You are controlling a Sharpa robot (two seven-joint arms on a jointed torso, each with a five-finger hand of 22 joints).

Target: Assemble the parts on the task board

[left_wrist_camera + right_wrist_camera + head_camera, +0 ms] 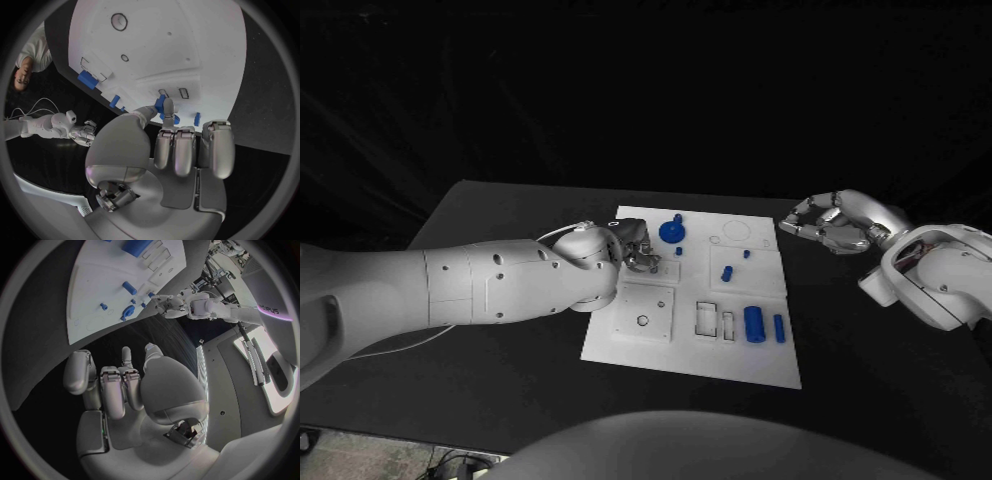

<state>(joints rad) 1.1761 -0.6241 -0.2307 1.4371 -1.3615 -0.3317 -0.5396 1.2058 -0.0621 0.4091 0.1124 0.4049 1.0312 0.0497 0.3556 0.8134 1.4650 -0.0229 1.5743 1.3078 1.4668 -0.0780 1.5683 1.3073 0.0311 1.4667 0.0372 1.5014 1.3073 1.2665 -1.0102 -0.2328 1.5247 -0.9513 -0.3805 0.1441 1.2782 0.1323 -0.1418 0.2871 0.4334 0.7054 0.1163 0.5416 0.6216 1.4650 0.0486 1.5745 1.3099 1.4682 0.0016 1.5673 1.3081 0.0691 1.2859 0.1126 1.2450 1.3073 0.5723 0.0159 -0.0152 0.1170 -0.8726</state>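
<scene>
— Surface and largest item?
— Black table point(488, 370), dark backdrop behind. White task board point(689, 345) at the table's middle, reaching toward the far edge.

— Arms and hands?
— Left hand point(635, 250) over the board's far left part, beside the round-headed blue part point(672, 231). In the left wrist view its fingers point(185, 150) lie side by side, curled slightly; whether the thumb tip touches a blue part cannot be told. Right hand point(831, 222) hovers off the board's far right corner, toward the table's right edge, fingers loosely curled in, nothing held.

— Parts, descending?
— Blue cylinder point(754, 324) near the board's near right corner; slim blue bar point(779, 328) just beside it, toward the board's right edge; small blue peg point(727, 272) mid-board; tiny blue piece point(746, 254) beyond it.
</scene>
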